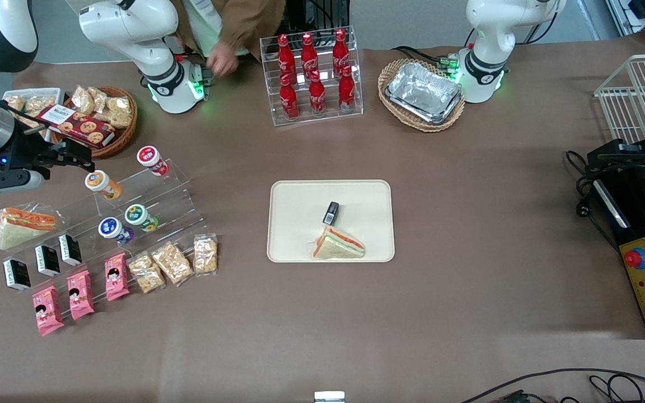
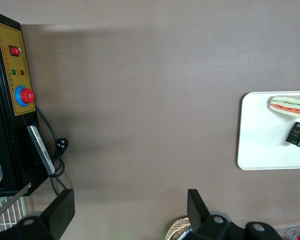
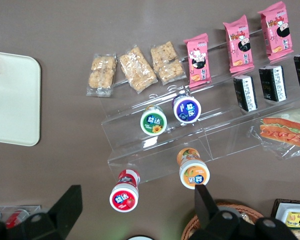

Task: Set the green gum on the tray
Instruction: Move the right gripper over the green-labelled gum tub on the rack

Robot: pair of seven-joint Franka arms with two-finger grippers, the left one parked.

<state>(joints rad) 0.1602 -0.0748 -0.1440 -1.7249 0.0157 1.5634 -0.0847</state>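
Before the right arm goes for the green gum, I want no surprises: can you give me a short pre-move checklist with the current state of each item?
1. Small green-lidded gum canister stands on the clear acrylic step rack, untouched: ok.
2. Neighbours: the blue-lidded canister sits right beside it, a tight fit for the fingers: not ok.
3. Tool is open, holds nothing and hovers above the rack: ok.
4. Cream rectangular plastic tray has bare space beside the wrapped triangular sandwich and the small black packet: ok.
5. Path from rack to tray is bare brown tabletop: ok.
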